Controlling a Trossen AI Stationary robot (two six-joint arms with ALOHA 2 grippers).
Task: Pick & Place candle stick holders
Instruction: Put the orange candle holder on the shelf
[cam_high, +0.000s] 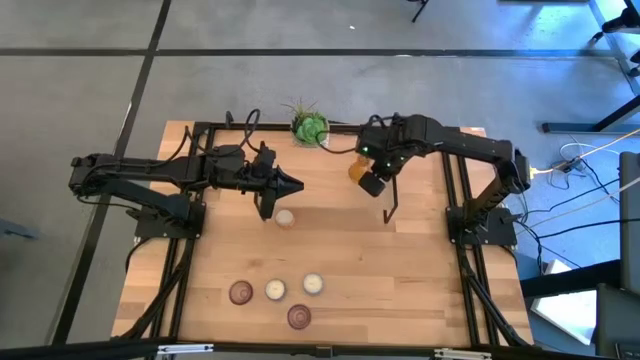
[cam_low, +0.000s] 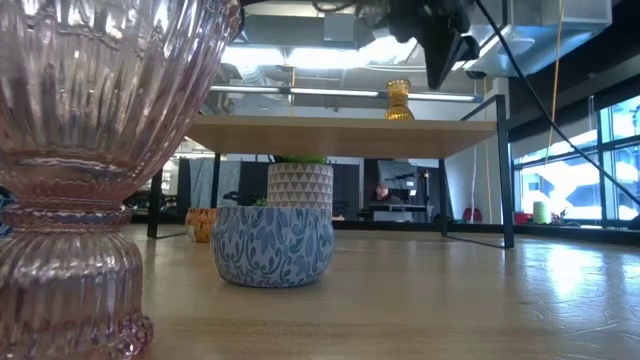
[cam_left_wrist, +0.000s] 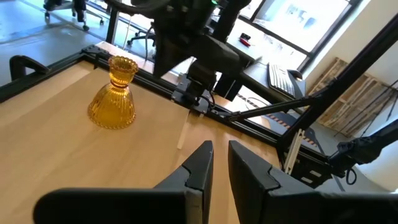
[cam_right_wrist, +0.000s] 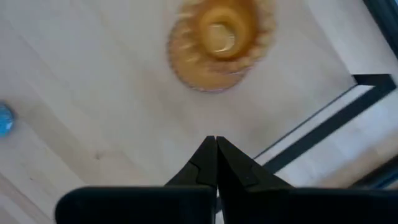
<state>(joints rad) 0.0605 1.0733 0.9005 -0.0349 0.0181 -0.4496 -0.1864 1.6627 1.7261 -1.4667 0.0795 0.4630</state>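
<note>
Your right gripper hangs above the amber holder, which stands at the far side of the table, and its fingers are pressed together. Spread them first, then come down straight over the narrow neck. The left gripper, almost closed and empty, waits near the table's middle.

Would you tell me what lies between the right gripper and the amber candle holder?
Only bare wood: in the right wrist view, the shut right gripper hangs above the amber candle holder.

No readable text or labels anywhere
</note>
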